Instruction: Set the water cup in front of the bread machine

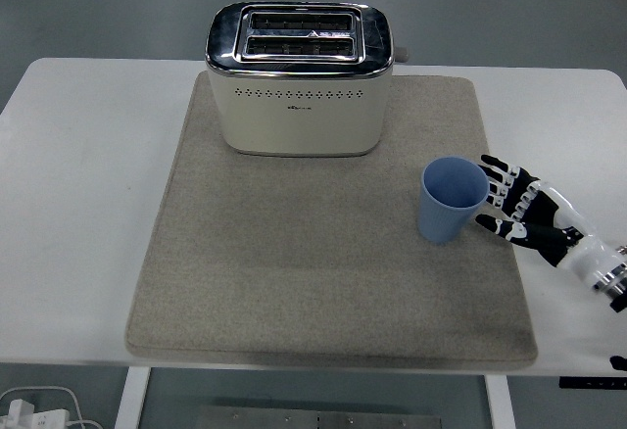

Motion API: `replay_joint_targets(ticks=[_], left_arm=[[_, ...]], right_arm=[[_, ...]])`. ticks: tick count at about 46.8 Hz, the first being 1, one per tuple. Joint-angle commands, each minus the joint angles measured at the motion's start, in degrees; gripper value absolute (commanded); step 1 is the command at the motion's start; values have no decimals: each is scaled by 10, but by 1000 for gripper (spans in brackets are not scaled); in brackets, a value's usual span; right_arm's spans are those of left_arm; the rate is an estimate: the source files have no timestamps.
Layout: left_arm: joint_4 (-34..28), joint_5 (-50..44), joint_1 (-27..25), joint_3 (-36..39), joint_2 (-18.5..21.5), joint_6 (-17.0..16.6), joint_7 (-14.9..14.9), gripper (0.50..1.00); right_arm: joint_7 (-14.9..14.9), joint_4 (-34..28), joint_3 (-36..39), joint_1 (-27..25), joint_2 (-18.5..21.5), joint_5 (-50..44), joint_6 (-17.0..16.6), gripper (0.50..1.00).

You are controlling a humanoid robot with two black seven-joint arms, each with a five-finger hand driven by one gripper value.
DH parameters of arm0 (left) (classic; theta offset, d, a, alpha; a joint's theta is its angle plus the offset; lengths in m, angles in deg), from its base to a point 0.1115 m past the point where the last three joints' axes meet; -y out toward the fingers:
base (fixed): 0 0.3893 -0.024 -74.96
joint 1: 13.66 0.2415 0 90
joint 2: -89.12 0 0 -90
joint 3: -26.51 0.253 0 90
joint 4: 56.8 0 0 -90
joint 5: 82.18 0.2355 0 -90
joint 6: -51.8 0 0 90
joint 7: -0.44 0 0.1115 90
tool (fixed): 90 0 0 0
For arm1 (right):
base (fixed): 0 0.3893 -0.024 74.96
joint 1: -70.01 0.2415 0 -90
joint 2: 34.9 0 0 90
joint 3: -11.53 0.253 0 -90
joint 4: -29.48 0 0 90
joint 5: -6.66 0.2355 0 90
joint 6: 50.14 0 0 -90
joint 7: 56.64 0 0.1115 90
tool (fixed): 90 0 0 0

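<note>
While the blue cup (453, 198) stands upright, the right hand (519, 212), fingers spread, seemingly touches it.

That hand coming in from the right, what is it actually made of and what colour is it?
The right hand is black with five jointed fingers that carry small white patches along their segments. Behind it, the wrist is a white sleeve ending in a metallic ring. No loose cables show on the hand.

Bright, even overhead light. The chrome toaster top (299, 34) glints; only faint shadows lie under the cup (452, 200). Everything is sharp, and the white surface (78, 204) looks slightly washed out.
</note>
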Motion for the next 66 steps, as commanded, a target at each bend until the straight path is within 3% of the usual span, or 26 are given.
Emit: replay_joint_targets(ticks=[1,66], left_arm=[[0,0,0,0,0,0,0,1000],[0,0,0,0,0,0,0,1000]], right_arm=[[0,1,0,-1,4,-4,8,924],[0,31,-2,2,57,-28,59,924]])
